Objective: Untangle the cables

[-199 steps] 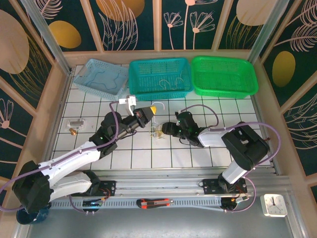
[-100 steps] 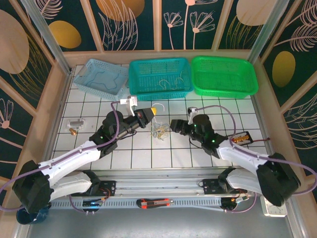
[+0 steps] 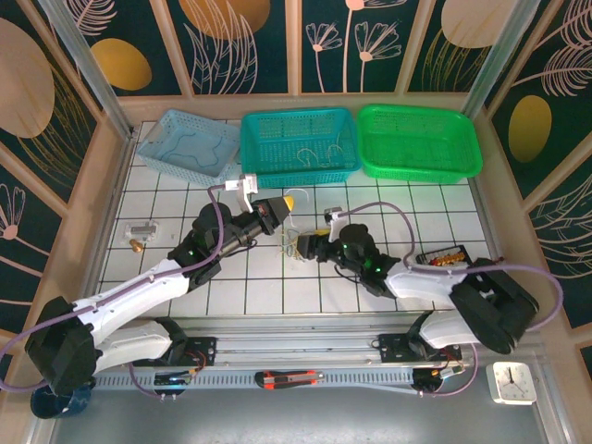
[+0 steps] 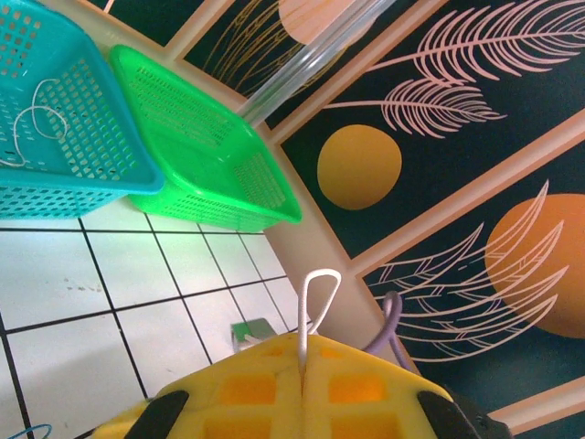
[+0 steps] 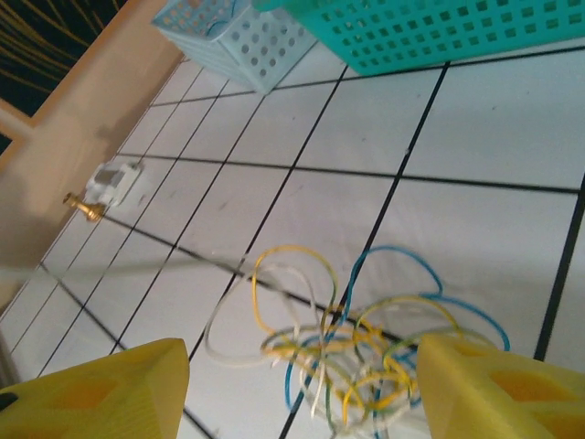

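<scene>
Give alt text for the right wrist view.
A tangle of blue, yellow and white cables lies on the tiled table, ahead of the open yellow fingers of the right end effector. A teal basket and a blue basket stand beyond.

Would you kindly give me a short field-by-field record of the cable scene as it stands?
left gripper: shut, pinching a loop of white wire
right gripper: open, poised at the tangle
cables: blue, yellow and whitish loops knotted together, lying on the tiled table
teal basket: a few whitish wires inside
progress: tangle not yet separated
</scene>
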You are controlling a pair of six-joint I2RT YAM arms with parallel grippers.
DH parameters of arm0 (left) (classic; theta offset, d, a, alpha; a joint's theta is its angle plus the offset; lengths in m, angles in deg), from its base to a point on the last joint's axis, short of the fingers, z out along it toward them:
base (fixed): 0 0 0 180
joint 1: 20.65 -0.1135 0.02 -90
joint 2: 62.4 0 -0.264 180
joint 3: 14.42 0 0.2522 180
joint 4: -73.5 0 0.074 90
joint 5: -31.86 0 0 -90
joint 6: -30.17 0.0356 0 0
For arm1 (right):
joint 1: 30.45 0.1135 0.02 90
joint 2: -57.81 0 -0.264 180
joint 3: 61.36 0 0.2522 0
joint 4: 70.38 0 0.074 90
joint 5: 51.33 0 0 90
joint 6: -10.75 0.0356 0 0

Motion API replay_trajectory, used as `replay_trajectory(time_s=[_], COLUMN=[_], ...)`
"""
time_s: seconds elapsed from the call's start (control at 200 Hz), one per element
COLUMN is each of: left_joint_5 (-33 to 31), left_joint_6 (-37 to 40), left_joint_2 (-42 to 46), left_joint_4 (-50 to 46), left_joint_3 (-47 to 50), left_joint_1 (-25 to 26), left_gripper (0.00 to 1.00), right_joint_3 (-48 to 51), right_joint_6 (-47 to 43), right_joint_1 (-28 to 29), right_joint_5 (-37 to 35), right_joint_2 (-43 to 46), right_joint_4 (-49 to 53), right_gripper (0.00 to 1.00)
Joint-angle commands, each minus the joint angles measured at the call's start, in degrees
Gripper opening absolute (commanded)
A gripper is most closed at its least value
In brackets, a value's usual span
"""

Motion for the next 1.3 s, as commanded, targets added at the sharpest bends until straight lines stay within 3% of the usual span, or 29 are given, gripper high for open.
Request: replay_trajectory(time_s=[0.0, 0.085, 0.225, 0.5, 0.691, 0.931, 1.121, 1.296], left_joint_5=[-0.11, 0.04, 0.60, 1.59, 0.24, 2.43, 0.06, -4.70], left_joint_6=[-0.82, -1.24, -1.71, 1.38, 5.59, 5.94, 11.58, 19.29], left_joint_2=[-0.35, -0.37, -0.21, -1.32, -4.50, -9.58, -15.95, -23.73], left_joint_4=[0.65, 1.30, 1.54, -6.74, -12.79, -12.78, -17.94, -24.48], left_joint_3=[-1.51, -1.74, -3.36, -16.97, -28.09, -38.00, -50.84, -61.73], left_joint_1=[-0.09, -0.08, -0.14, -0.21, -2.05, -8.56, -10.77, -11.50], left_gripper=[0.00, 0.00, 0.00, 0.00, 0.00, 0.00, 0.00, 0.00], right_joint_3=[-4.06, -6.63, -7.69, -1.66, -0.09, 0.95, 2.18, 1.33], right_joint_6=[0.30, 1.09, 4.18, 11.67, 13.82, 15.73, 16.35, 14.78], right_joint_1=[0.28, 0.29, 0.30, 0.48, 2.05, 3.82, 4.72, 4.79], right_joint_5=[-4.97, -5.73, -7.97, -10.52, -11.67, -12.29, -12.55, -9.03], right_joint_2=[-4.63, -10.01, -16.49, -19.87, -21.02, -21.60, -20.17, -16.12], right_joint_4=[-10.43, -13.38, -15.96, -20.27, -20.00, -18.93, -18.57, -15.99], right_gripper=[0.65, 0.60, 0.38, 0.28, 0.27, 0.27, 0.27, 0.43])
